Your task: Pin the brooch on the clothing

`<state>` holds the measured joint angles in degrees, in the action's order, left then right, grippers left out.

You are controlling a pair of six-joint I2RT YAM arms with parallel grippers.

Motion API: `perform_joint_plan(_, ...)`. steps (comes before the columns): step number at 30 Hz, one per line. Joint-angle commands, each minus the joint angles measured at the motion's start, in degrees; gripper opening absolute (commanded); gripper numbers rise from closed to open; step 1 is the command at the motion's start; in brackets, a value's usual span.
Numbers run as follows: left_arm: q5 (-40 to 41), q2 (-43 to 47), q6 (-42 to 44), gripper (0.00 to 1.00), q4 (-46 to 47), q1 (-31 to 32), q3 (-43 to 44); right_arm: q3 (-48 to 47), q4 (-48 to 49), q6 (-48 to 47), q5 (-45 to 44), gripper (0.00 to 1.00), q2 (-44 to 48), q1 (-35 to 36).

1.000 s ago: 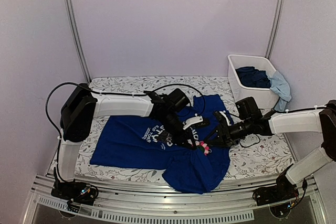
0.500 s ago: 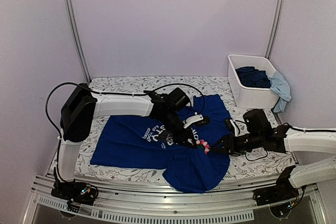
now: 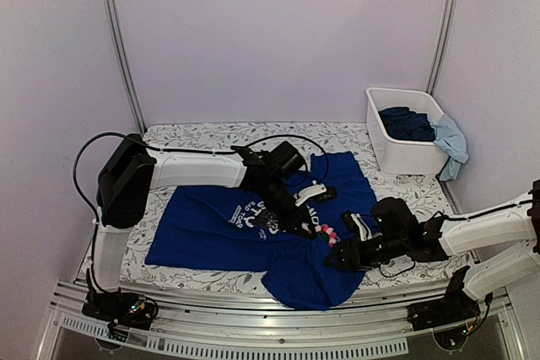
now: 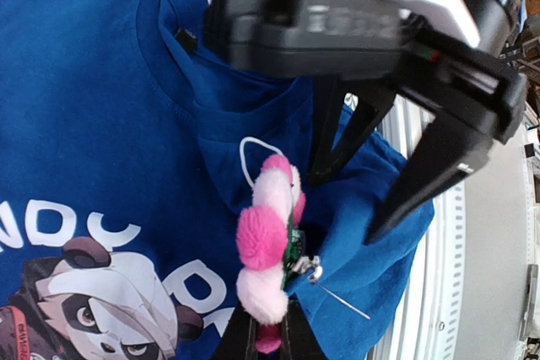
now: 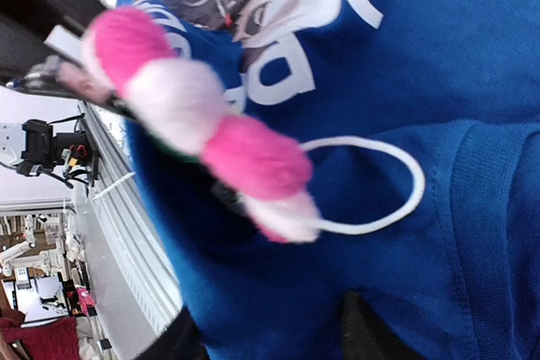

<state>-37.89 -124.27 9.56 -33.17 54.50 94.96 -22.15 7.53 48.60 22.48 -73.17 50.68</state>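
**Brooch held at the T-shirt, pin bared and not yet through**

The left tool (image 4: 266, 343) is closed tight on the lower edge of the pink flower brooch (image 4: 266, 242) and holds it upright just above the royal-blue T-shirt (image 3: 211, 225). This is close to the near edge of the surface, right of its middle, where the shirt bunches into a raised fold. The brooch's thin metal pin (image 4: 342, 301) stands open and points away from the flower, with its tip free of the cloth.

The right tool (image 4: 346, 204) has its jaws about half apart beside the brooch, tips down at the fold. In its own wrist view blue cloth lies between the fingers, but I cannot tell whether they pinch it or only straddle it.

The step in hand looks like the piercing itself: brooch presented, cloth being readied. The next move calls for the right tool to hold the fold taut. The left can then drive the pin point through a small bite of fabric without pushing the cloth away, and the pin is clasped afterwards.
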Motion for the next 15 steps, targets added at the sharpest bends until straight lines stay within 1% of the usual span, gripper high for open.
perform_joint_plan(1,-0.21,1.54,0.62,0.00,0.60,-0.34,-0.90,-1.86,0.76,-0.14,-3.27,0.31,-4.53,-0.04)
perform_joint_plan(2,0.06,1.60,1.30,0.00,0.60,-0.29,-1.32,-2.32,0.33,-0.03,-3.38,0.22,-5.85,-0.30)
perform_joint_plan(4,0.36,1.73,1.51,0.00,0.62,-0.27,-2.27,-3.57,0.36,-0.50,-2.40,0.12,-7.48,-0.83)
perform_joint_plan(7,0.14,1.99,1.96,0.00,0.56,-0.27,-2.92,-5.54,-0.69,-2.12,-1.73,0.03,-8.89,-1.42)
perform_joint_plan(9,0.66,1.97,2.51,0.00,0.13,-0.27,-2.93,-6.04,-2.39,-3.20,-2.28,0.00,-8.51,-2.74)
perform_joint_plan(15,0.01,1.86,2.69,0.00,-0.97,-0.70,-3.11,-6.33,-6.41,-8.25,-0.32,0.00,-4.34,-10.53)
